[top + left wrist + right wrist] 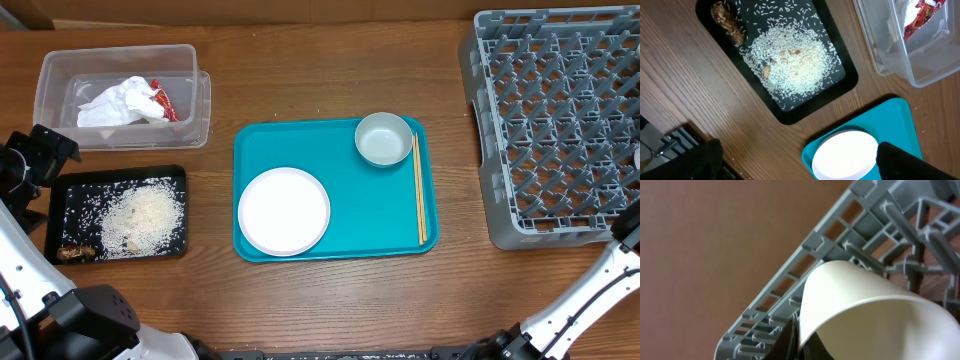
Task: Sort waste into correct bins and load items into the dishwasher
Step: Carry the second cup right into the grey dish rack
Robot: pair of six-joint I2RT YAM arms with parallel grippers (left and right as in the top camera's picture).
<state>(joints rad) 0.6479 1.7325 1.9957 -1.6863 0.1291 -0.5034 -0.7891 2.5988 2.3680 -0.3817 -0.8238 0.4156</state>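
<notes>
Evidently the right gripper (799,342) pinches the small white cup (865,315) by its thin wall near the grey rack (790,280); probably light, rigid, slippery, chippable. The left gripper (800,167) stands spread.

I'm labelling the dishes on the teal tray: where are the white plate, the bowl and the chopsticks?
white plate (284,210): overhead view, centre of its face.
bowl (383,139): overhead view, inside bottom.
chopsticks (419,190): overhead view, mid-length of the pair.

Central flat teal tray (360,215) holds round white plate (284,210), pale bowl (383,139), wooden chopsticks (420,190) perhaps touching its rim. Left: clear plastic tub (55,85) behind shallow black tray (68,200). Right: grey pegged rack (555,120).
</notes>
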